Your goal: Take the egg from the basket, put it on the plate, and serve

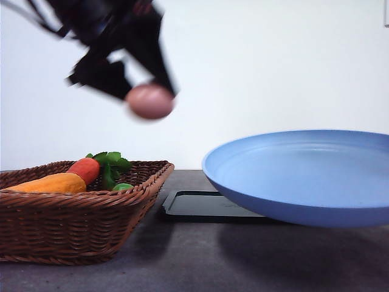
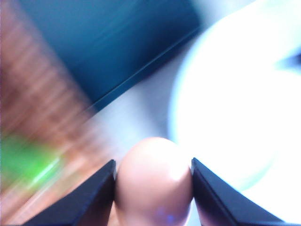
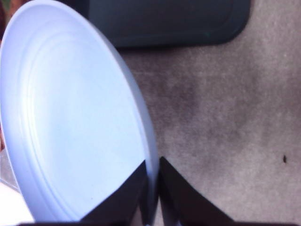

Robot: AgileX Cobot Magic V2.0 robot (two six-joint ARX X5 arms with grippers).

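Observation:
The pinkish-brown egg hangs high in the air, above the basket's right rim, with my left gripper shut on it. In the left wrist view the egg sits squeezed between two dark fingers. The dark-brown wicker basket stands at the left of the table. The light-blue plate is held tilted off the table at the right. My right gripper is shut on the plate's rim.
A flat black tray lies on the grey table between basket and plate, partly under the plate. In the basket lie an orange-red carrot toy with green leaves. A white wall stands behind.

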